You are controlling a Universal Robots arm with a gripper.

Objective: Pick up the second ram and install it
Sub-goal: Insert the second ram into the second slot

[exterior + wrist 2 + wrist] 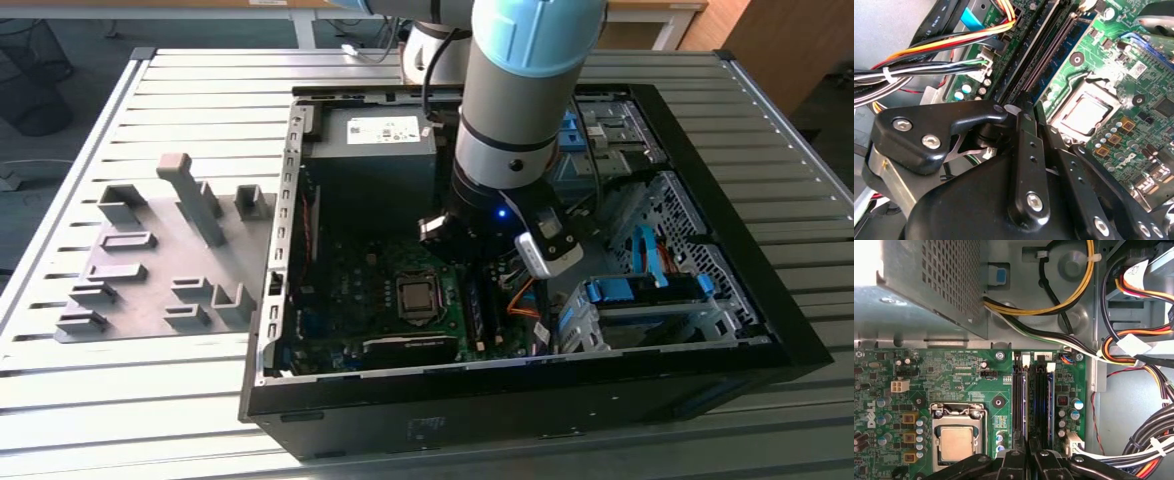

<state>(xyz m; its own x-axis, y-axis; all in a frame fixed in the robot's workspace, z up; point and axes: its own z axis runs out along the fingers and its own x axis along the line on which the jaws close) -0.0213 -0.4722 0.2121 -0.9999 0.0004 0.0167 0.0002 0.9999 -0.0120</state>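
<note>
First wrist view | black pincer (1029,456) clenched on slim dark second ram (1029,444) | likely light, stiff, fragile | you grip mid-length, across flat faces.

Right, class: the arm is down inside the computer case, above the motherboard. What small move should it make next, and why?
Probably ease straight down a little, with no twist. The gripper hangs over the memory slots beside the processor. It looks shut on the second ram, a thin dark strip running parallel to the slots, so sideways correction seems unneeded.
</note>
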